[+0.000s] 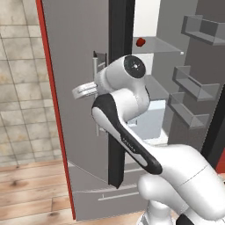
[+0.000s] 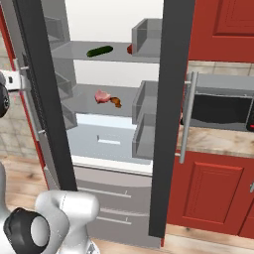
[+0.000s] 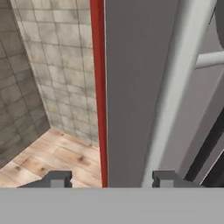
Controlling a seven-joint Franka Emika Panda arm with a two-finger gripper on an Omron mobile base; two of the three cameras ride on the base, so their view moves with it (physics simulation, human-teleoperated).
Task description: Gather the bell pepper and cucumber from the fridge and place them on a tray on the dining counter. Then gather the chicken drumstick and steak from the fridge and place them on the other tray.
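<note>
Beside the open fridge (image 2: 111,134) we see the arm bent at the elbow, reaching left toward the grey door. Our gripper (image 3: 107,180) faces the door's edge with its two fingertips set apart, released and holding nothing. Inside, the cucumber (image 2: 99,51) and bell pepper (image 1: 140,42) lie on the upper shelf, the steak (image 2: 102,96) and chicken drumstick (image 2: 116,102) touching below.

Beige tiled wall (image 1: 19,83) at nine o'clock, wooden plank floor (image 1: 30,193) at seven, red cabinets (image 2: 208,191) at four.
</note>
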